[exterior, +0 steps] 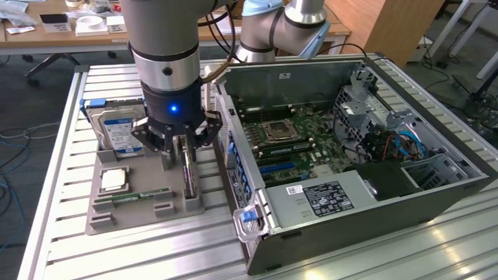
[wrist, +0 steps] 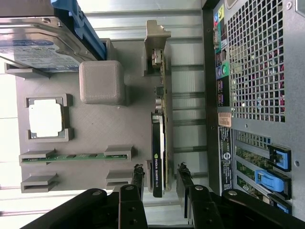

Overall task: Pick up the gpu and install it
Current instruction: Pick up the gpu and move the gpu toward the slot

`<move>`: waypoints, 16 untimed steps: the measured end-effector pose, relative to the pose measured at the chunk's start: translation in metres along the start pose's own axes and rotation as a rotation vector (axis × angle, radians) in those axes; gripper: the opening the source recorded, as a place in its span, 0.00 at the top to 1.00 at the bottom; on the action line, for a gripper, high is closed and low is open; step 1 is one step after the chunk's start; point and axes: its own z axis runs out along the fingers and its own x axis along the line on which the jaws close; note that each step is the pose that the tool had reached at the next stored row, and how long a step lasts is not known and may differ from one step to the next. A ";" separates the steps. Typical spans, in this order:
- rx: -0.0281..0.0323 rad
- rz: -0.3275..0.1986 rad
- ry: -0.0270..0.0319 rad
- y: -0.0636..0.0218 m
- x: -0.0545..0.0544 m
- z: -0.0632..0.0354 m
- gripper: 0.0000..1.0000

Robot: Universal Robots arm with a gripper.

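One gpu, standing on its edge in a slot of the grey tray, along the tray's side nearest the open PC case. My guess is it's parked upright so fingers can drop down either side of it (lying flat, there'd be nothing to pinch). The gripper is part open, one finger on each side of the card at the end away from the metal bracket. There's a gap on both sides, so nothing is grasped yet.

Further out on the tray are a memory stick, a CPU and a hard drive, each in its own holder. The case lies on its side on the slatted desk with the motherboard facing up, presumably so cards go in from above.
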 end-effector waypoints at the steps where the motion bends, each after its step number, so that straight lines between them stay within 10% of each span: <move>1: 0.0000 0.000 0.0000 0.0000 0.000 0.0000 0.58; 16: 0.0001 0.000 0.0001 -0.0004 0.000 0.0112 0.58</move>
